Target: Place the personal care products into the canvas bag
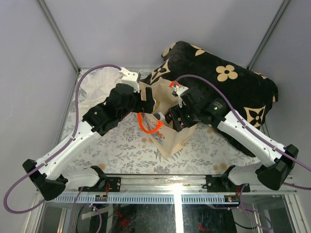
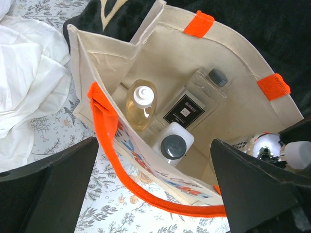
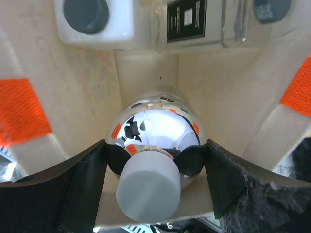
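The canvas bag (image 1: 167, 138) stands open in the middle, with orange handles. In the left wrist view, the bag (image 2: 160, 58) holds the amber bottle with a white cap (image 2: 141, 104), the clear tall bottle (image 2: 194, 104) and the whitish bottle with a dark cap (image 2: 172, 143). My right gripper (image 3: 155, 165) is inside the bag (image 3: 82, 87), shut on the squat round bottle (image 3: 153, 136), which has a chrome shoulder and a white cap. That bottle also shows in the left wrist view (image 2: 265, 145). My left gripper (image 2: 155, 194) is open over the bag's near rim, with an orange handle (image 2: 109, 126) running between its fingers.
A black cushion with cream flowers (image 1: 228, 82) lies behind and to the right of the bag. A crumpled white cloth (image 1: 97, 87) lies at the back left and also shows in the left wrist view (image 2: 29, 82). A floral tablecloth (image 1: 121, 148) covers the table.
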### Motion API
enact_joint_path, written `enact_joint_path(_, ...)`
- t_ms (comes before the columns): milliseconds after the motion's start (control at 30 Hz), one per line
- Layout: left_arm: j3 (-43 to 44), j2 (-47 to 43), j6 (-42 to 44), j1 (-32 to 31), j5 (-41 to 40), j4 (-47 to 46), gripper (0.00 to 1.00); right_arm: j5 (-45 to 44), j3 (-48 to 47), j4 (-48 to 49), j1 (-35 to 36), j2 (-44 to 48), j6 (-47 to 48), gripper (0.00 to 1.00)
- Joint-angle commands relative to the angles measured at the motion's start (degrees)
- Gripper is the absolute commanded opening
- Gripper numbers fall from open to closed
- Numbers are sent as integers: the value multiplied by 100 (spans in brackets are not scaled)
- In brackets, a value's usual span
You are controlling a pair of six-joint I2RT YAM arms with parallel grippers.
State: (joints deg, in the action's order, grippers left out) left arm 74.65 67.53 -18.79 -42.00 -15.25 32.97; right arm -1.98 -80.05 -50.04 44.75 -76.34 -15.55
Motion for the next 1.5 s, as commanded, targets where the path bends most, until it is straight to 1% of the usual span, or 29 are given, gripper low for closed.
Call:
enact_joint_path(0,190,79,66,14,80,-386,100,253,305,483,64,195,-205,0)
enact_joint_path(200,216,153,86,49,125,-410,100,357,668,1051,114,-23,-237,0)
enact_joint_path(500,184,161,77,72,155,-423,100,380,518,1755,266,-507,-193,0)
enact_joint_path(567,179,135,77,78,154,-423,100,423,471,1780,307,-651,-206,0)
enact_joint_path(667,173,112,77,94,147,-423,100,327,407,1521,407,-828,-158,0)
enact_joint_path(700,172,108,77,103,138,-423,100,243,433,1434,461,-833,-136,5)
enact_joint_path(733,168,102,77,107,122,-423,100,186,479,1361,489,-812,-122,14)
enact_joint_path(833,164,73,60,138,71,-431,100,48,711,1299,496,-640,-121,51)
enact_joint_path(867,175,75,55,151,62,-439,100,-22,733,1263,498,-591,-122,67)
enact_joint_path(933,201,75,51,177,65,-457,100,-154,684,1170,495,-499,-90,85)
enact_joint_path(967,225,77,50,195,60,-462,100,-223,608,1124,492,-470,-62,96)
enact_joint_path(1000,260,71,50,206,56,-466,100,-283,515,1070,499,-436,-31,100)
enact_joint_path(1067,333,70,73,239,52,-467,100,-391,249,957,495,-410,61,99)
enact_joint_path(1167,478,19,129,266,-44,-458,100,-610,-414,623,493,-449,189,100)
enact_joint_path(1233,572,-68,193,287,-233,-498,100,-922,-874,410,499,-446,307,100)
enact_joint_path(1367,542,-390,404,301,-741,-721,100,-1842,-1612,97,488,-413,515,99)
enact_joint_path(1467,717,-445,421,440,-1066,-420,100,-2284,-2084,-90,378,-479,703,99)
